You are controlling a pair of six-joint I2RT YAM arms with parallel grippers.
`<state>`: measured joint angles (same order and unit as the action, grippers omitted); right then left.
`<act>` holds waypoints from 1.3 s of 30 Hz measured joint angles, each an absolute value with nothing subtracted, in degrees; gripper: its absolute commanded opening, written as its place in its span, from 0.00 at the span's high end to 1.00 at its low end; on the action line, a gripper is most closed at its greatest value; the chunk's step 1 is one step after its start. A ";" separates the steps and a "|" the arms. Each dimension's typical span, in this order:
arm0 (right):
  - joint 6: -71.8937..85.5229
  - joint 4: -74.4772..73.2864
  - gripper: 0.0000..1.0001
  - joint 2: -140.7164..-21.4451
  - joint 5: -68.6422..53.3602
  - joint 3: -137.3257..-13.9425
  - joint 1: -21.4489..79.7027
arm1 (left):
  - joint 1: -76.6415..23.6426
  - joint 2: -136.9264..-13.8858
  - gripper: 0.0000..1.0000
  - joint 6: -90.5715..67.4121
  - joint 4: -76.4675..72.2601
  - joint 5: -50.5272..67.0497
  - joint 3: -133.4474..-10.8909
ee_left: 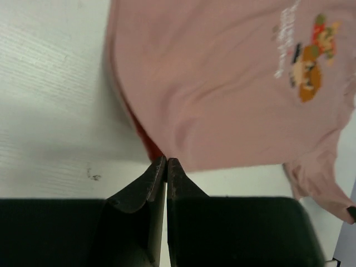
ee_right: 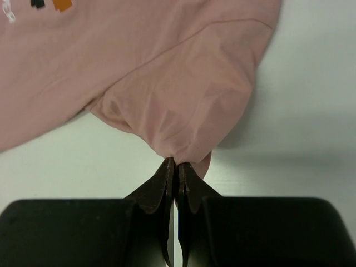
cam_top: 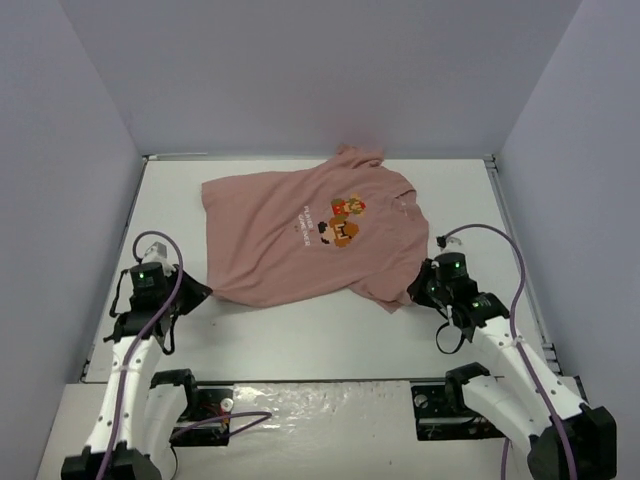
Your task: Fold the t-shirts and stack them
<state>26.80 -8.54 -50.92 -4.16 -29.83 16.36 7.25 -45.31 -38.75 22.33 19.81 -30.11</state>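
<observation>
The dusty-pink t-shirt [cam_top: 290, 235] lies spread on the white table [cam_top: 300, 335], front up, with its orange-brown graphic [cam_top: 345, 220] showing. Its hem is to the left and its collar to the right. My left gripper [cam_top: 203, 291] is shut on the near hem corner; the left wrist view shows the closed tips [ee_left: 167, 161] pinching the shirt's edge [ee_left: 222, 83]. My right gripper [cam_top: 413, 290] is shut on the near sleeve; the right wrist view shows the tips [ee_right: 178, 163] closed on bunched sleeve fabric [ee_right: 183, 117]. The far sleeve [cam_top: 360, 153] lies at the back wall.
Grey-lilac walls [cam_top: 80, 180] enclose the table on the left, back and right. Purple cables [cam_top: 490, 232] loop over both arms. The arm bases [cam_top: 190, 395] stand at the near edge. Bare table lies in front of the shirt.
</observation>
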 measured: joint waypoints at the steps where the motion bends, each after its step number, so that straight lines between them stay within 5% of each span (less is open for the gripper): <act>1: 28.93 -10.40 1.00 -48.81 -3.92 -28.85 16.99 | 7.06 -42.12 1.00 -39.47 23.59 19.81 -29.48; 3: 33.10 -12.96 0.98 -44.84 -3.15 -28.47 18.33 | 6.11 -36.85 1.00 -40.54 24.52 19.77 -29.47; 6: 38.68 -15.34 0.46 -41.66 -1.48 -28.47 20.14 | 2.66 -32.86 0.83 -41.89 26.17 18.85 -29.47; 8: 41.21 -16.54 0.36 -41.46 -0.65 -28.48 21.00 | -0.69 -32.71 0.59 -42.72 27.74 17.20 -29.47; 10: 42.16 -17.81 0.32 -42.44 0.02 -28.74 21.39 | -3.00 -33.48 0.48 -43.09 30.36 14.97 -29.99; 13: 40.44 -20.09 0.32 -47.09 0.92 -32.47 21.47 | -3.86 -36.02 0.41 -42.23 35.63 9.65 -33.98; 24: 21.03 -18.38 0.38 -80.90 3.48 -67.99 20.68 | -3.86 -56.75 0.41 -38.94 29.66 -1.94 -53.40; 39: 15.88 -12.92 0.44 -113.31 0.87 -75.83 15.75 | -3.89 -104.08 0.46 -39.11 17.13 -3.25 -66.66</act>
<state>15.88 -12.92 -113.31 0.87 -75.83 15.75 -3.89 -104.08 -39.11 17.13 -3.25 -66.66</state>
